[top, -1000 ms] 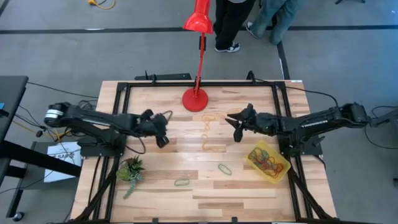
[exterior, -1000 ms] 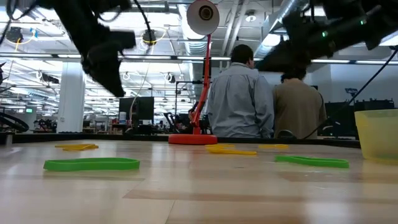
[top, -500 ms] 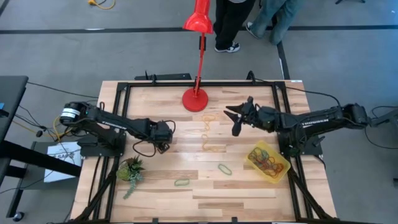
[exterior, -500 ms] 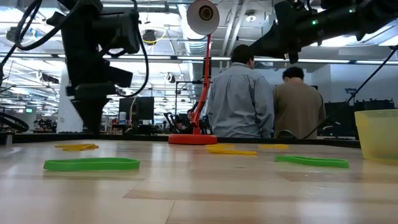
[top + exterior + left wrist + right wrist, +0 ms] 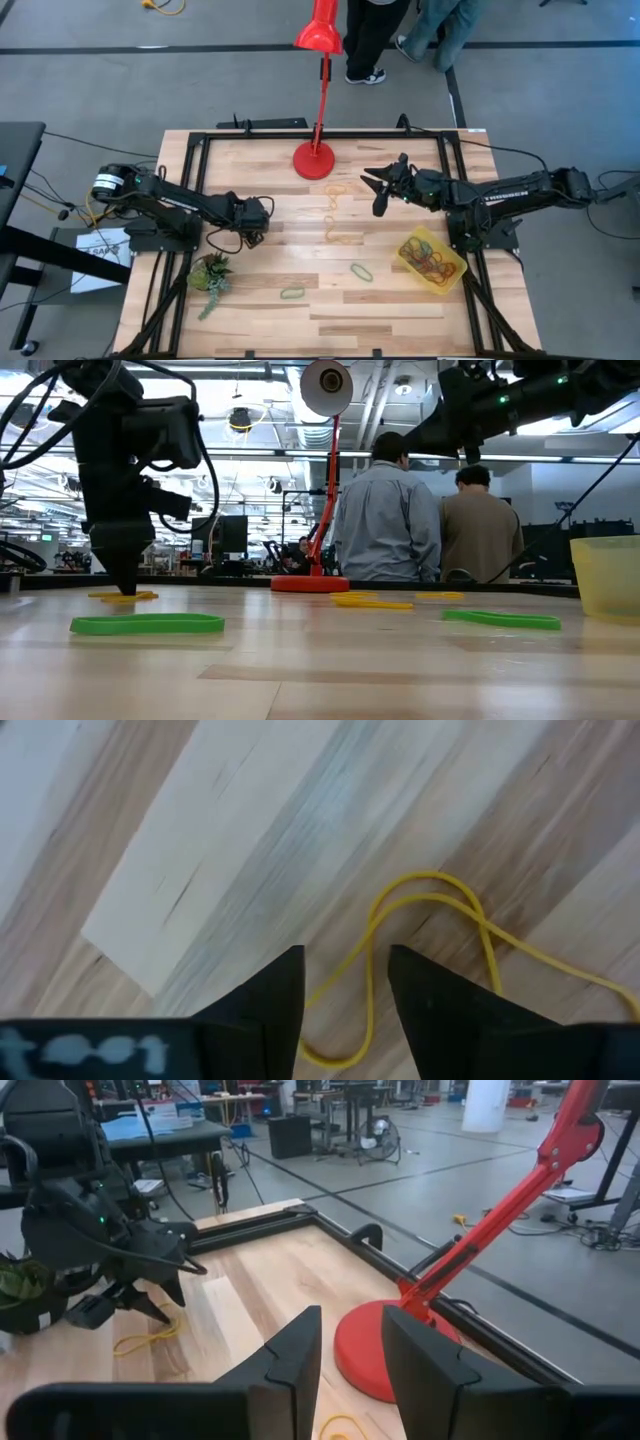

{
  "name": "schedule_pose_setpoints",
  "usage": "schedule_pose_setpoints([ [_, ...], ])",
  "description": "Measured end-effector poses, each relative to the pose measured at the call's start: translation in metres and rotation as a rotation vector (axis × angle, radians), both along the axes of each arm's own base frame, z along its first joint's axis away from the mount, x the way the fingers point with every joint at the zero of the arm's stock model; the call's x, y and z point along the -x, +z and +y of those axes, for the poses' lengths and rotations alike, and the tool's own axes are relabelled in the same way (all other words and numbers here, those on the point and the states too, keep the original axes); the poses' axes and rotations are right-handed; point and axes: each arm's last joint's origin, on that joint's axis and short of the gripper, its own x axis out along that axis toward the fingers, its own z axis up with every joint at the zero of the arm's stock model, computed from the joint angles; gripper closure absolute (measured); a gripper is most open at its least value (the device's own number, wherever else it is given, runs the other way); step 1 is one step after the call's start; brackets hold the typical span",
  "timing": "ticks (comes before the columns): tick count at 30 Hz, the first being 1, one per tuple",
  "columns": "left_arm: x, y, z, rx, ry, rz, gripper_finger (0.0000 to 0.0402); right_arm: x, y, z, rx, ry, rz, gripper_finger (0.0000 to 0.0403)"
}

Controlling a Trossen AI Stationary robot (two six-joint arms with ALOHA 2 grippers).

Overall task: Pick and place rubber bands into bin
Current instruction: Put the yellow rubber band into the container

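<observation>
On table: wooden table, bare planks.
Bin: yellow bin near right edge, bands inside.
Left gripper: near left edge, pointing down, fingers apart astride yellow rubber band.
Right gripper: raised near far edge, fingers slightly parted, empty.
Risk: thin band lies flat; fingertips could close over it and miss.

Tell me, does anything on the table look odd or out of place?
Nothing looks damaged. Several bands lie loose on the table, outside the bin, such as a green band. The left claw straddles a yellow band; both claws are open and empty.
</observation>
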Motion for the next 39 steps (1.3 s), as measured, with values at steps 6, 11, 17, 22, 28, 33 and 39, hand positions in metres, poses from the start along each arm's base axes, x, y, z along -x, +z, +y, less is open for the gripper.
schedule_pose_setpoints([
  [6,-0.001,-0.002,0.0,0.015,-0.009,-0.019,0.0314,0.0,0.0,0.0,0.0,0.0,0.001,0.0301],
  [11,-0.006,-0.002,-0.001,0.032,-0.035,-0.066,0.0391,0.0,-0.001,0.0,-0.001,0.001,0.01,0.0301],
  [17,-0.036,0.035,-0.004,0.004,-0.087,-0.231,0.0399,0.0,-0.001,0.0,-0.038,-0.005,-0.006,0.0301],
  [22,-0.068,0.081,-0.008,-0.054,-0.256,-0.477,0.0401,0.0,-0.002,0.0,-0.078,-0.015,-0.017,0.0301],
  [28,-0.098,0.134,-0.008,-0.214,-0.426,-0.765,0.0401,0.0,-0.001,0.0,-0.073,-0.014,-0.028,0.0301],
  [33,-0.108,0.157,-0.003,-0.351,-0.485,-0.953,0.0401,0.0,-0.002,0.001,-0.123,0.011,-0.031,0.0301],
  [39,-0.108,0.158,0.009,-0.374,-0.444,-0.966,0.0401,-0.009,-0.004,0.006,-0.158,0.216,-0.057,0.0301],
])
